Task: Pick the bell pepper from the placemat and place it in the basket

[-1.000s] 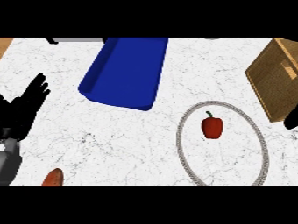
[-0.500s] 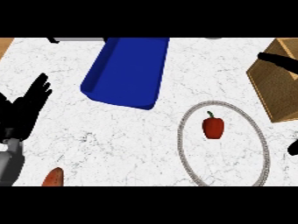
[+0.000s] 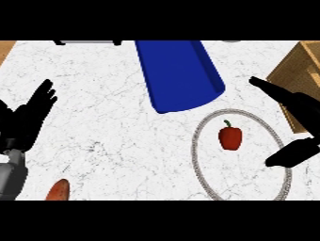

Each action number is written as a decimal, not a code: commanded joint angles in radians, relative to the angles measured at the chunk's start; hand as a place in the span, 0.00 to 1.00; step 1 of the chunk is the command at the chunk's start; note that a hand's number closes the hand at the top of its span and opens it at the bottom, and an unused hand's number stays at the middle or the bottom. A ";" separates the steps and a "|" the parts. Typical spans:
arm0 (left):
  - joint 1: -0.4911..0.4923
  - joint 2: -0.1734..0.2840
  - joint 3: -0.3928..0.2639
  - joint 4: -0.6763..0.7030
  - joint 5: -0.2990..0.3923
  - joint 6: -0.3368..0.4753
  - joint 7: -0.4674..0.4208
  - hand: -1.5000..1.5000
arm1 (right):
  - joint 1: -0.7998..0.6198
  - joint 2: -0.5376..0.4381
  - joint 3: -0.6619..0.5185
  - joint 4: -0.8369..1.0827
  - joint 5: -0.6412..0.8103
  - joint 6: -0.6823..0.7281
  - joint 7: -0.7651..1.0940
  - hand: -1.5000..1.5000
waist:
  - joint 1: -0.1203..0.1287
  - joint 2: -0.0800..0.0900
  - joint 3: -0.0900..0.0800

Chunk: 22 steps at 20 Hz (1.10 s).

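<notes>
**Pepper on placemat, right hand open beside it**

Red bell pepper (image 3: pixel 230 137) sits upright-ish on the round white placemat (image 3: pixel 203 175) with grey rim, at 4 o'clock of the desk (image 3: pixel 107 127); nothing touching it; right hand (image 3: pixel 308 117) at 3 o'clock, just beside the pepper, fingers straight and spread from thumb, holding nothing; wooden basket (image 3: pixel 308 70) at 2 o'clock, partly behind that hand; left hand (image 3: pixel 20 117) resting open at 9 o'clock, fingers up, holding nothing; blue tray at 12 o'clock; orange-brown item (image 3: pixel 59 190) at 7 o'clock, cut by edge.
</notes>
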 commanded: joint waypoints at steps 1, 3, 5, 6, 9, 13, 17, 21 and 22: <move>-0.031 -0.018 0.005 0.000 -0.017 0.013 0.010 0.50 | -0.025 0.124 0.061 0.161 0.108 -0.133 -0.101 0.00 | 0.007 0.002 0.000; -0.020 -0.025 0.018 0.057 -0.018 -0.015 -0.022 0.50 | -0.010 0.144 0.037 0.203 0.100 -0.157 -0.160 0.00 | 0.001 0.001 0.000; -0.037 -0.049 0.020 0.078 -0.059 -0.001 -0.035 0.50 | -0.009 0.160 0.069 0.224 0.171 -0.162 -0.154 0.00 | -0.003 -0.001 -0.001; -0.046 -0.054 -0.003 -0.024 -0.073 0.036 0.067 0.50 | -0.037 0.159 0.062 0.213 0.174 -0.138 -0.099 0.00 | -0.002 -0.002 -0.001; -0.033 -0.023 0.053 0.054 -0.049 -0.046 -0.024 0.50 | -0.099 0.180 0.076 0.341 0.219 -0.134 -0.119 0.00 | 0.000 -0.001 -0.001; 0.070 -0.039 0.056 -0.017 -0.047 -0.060 -0.042 0.50 | -0.041 0.183 0.109 0.390 0.283 -0.154 -0.173 0.00 | 0.003 -0.001 -0.001; -0.003 -0.091 0.054 0.021 -0.104 -0.021 -0.013 0.50 | -0.090 0.187 0.080 0.439 0.325 -0.128 -0.197 0.00 | -0.003 -0.002 -0.001; -0.058 -0.063 0.093 0.021 -0.101 -0.051 0.044 0.50 | -0.021 0.184 0.059 0.358 0.311 -0.098 -0.221 0.00 | -0.007 -0.002 -0.001; -0.020 -0.040 0.126 0.051 -0.064 -0.103 -0.008 0.50 | -0.103 0.189 0.029 0.584 0.342 -0.187 -0.331 0.00 | 0.000 0.000 -0.001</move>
